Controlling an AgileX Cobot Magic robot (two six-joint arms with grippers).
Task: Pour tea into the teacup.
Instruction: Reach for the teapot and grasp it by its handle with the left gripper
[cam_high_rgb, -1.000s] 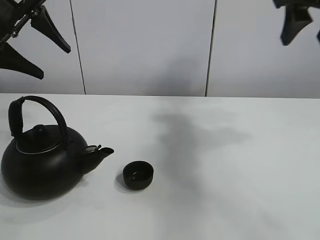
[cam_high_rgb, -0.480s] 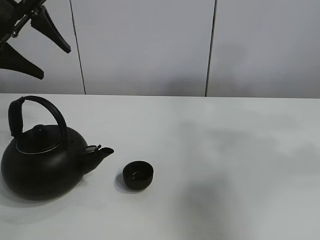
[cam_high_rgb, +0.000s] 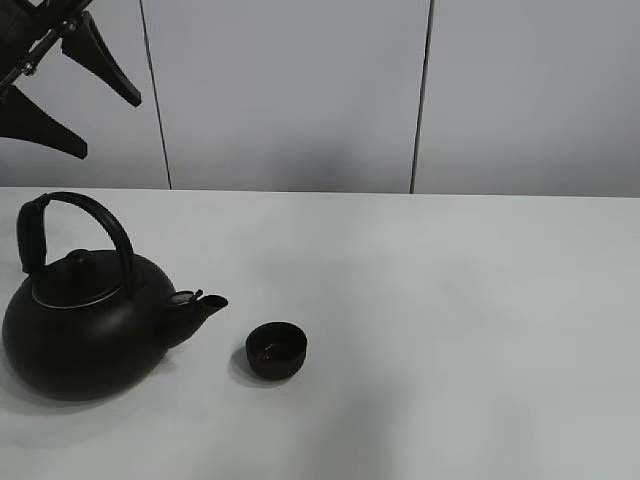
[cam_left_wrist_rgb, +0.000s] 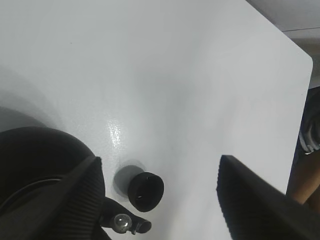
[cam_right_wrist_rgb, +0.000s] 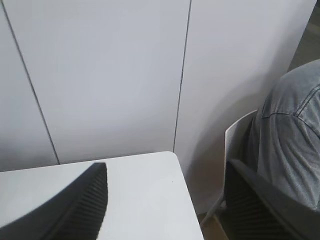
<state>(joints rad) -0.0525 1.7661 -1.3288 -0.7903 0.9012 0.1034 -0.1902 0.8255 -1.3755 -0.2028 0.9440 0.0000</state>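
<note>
Teacup (cam_high_rgb: 276, 350) sits low on the white table (cam_high_rgb: 480, 300), at 4 o'clock from the spout (cam_high_rgb: 205, 301) of the black kettle (cam_high_rgb: 85, 330) and just beside it. The left gripper (cam_high_rgb: 108, 125) hangs at 12 o'clock above the kettle's arched handle (cam_high_rgb: 90, 215), fingers spread wide and holding nothing. Bare table runs from the cup toward 3 o'clock, so there is plenty of room on that side, while the kettle stands close to the frame's 9 o'clock edge.

From the left wrist, the cup shows between the wide-parted fingers (cam_left_wrist_rgb: 85, 200), next to the spout tip. I judge the main risk to be the swinging handle: a grip off its middle would let the heavy body tip and the spout knock the small, light cup or pour past it.

From the right wrist, the right gripper (cam_right_wrist_rgb: 166, 164) is wide open and empty, over a table corner; a seated person (cam_right_wrist_rgb: 292, 135) on a chair (cam_right_wrist_rgb: 237, 137) is just beyond, so a sweep there could strike them
</note>
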